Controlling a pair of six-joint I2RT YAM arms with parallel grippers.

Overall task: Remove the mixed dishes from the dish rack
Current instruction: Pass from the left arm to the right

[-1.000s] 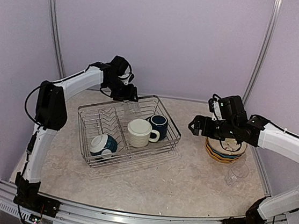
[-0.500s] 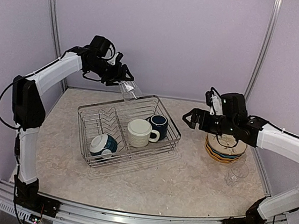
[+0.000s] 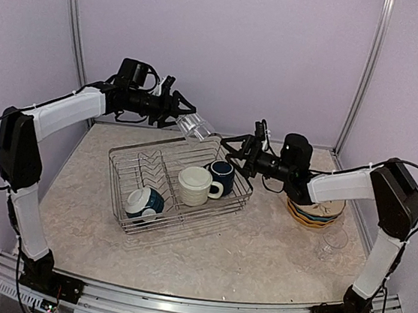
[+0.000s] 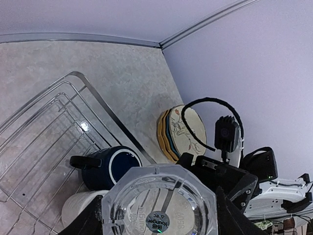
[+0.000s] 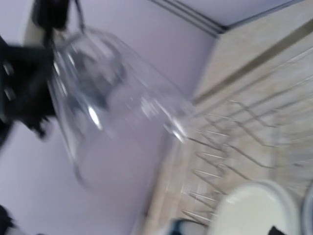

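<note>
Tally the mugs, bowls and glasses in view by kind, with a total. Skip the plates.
Mugs: 2, cream mug and navy mug, both in the dish rack.
Bowls: 1, teal-and-white bowl, in the rack.
Glasses: 2, held glass in the left gripper, second glass on the table.
Total: 5

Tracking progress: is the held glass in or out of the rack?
Out; the left hand holds the glass above the rack.

The top camera looks down from high behind over the whole tabletop [image 3: 273, 254]. The left wrist camera sits close behind a glass [image 4: 159, 205], facing the dish rack [image 4: 58, 122]; the right wrist camera, blurred, sees both from the opposite side.
</note>
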